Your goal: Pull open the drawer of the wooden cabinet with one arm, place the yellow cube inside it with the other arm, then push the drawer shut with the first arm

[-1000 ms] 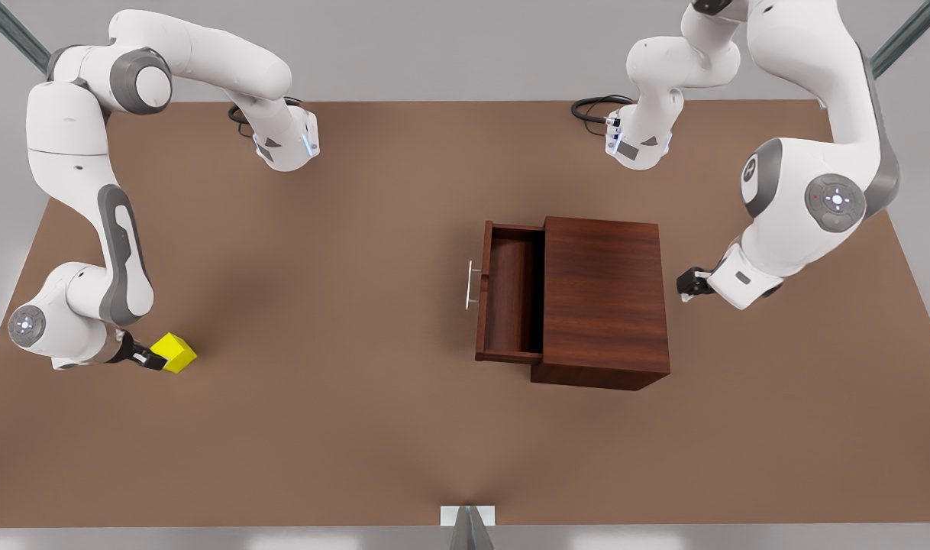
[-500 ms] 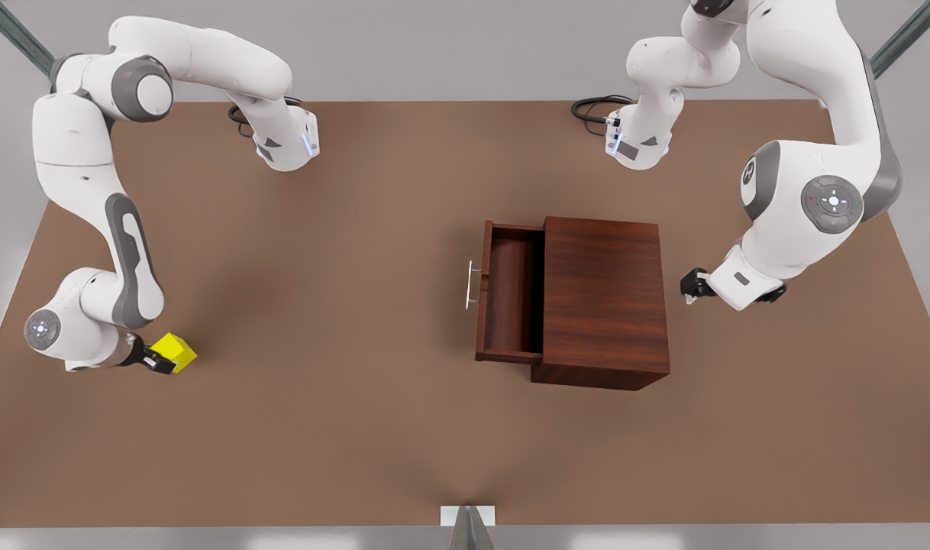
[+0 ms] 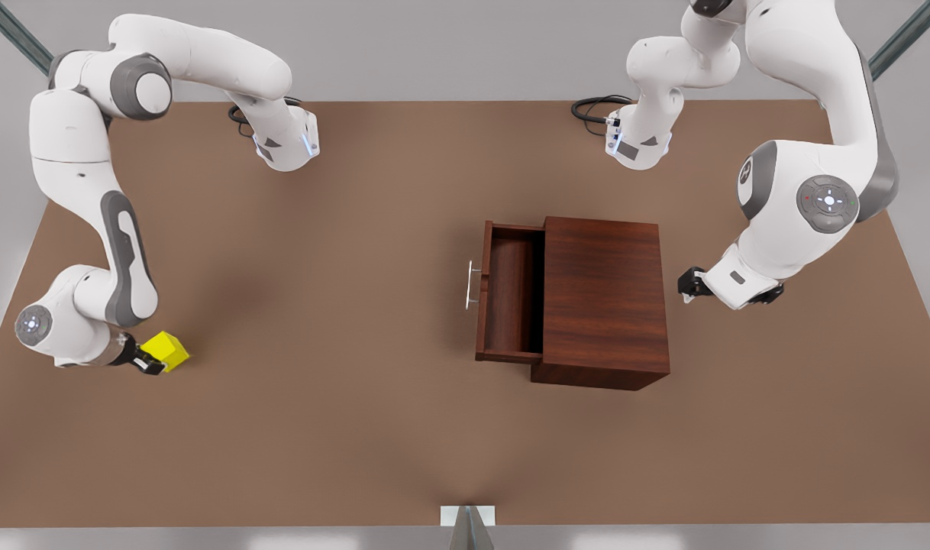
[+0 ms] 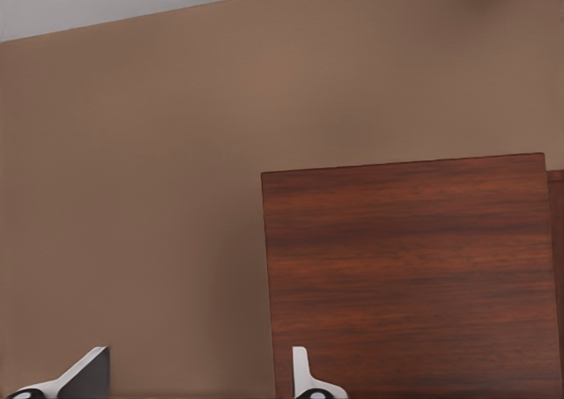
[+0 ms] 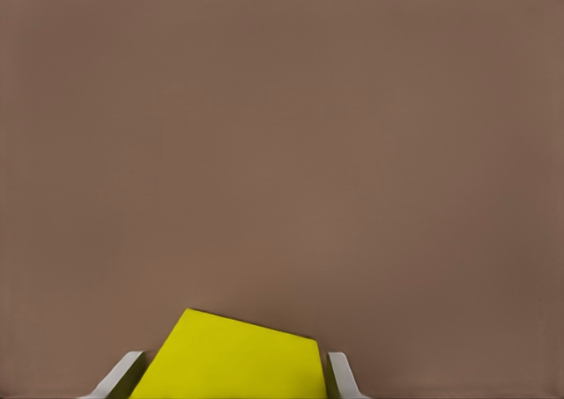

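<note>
The wooden cabinet (image 3: pixel 606 294) stands right of centre in the front view, and its drawer (image 3: pixel 511 294) is pulled out toward the front view's left, its inside bare. The silver handle (image 3: pixel 470 285) faces left. At the front view's far left my right gripper (image 3: pixel 148 359) is shut on the yellow cube (image 3: pixel 167 350), low over the table. The right wrist view shows the cube (image 5: pixel 233 359) tilted between the fingers (image 5: pixel 342 377). My left gripper (image 3: pixel 686 284) waits open behind the cabinet, at the front view's right. The cabinet's top shows in the left wrist view, beyond the fingertips (image 4: pixel 304 377).
The brown table (image 3: pixel 320 428) stretches wide between the cube and the drawer. Both arm bases (image 3: pixel 285 141) (image 3: pixel 637 141) with black cables sit at the far edge. A small grey mount (image 3: pixel 469 523) stands at the near edge.
The right gripper has drawn the yellow cube slightly toward the front view's left, and its arm has shifted. The left arm's elbow has moved a little; its gripper stays behind the cabinet.
</note>
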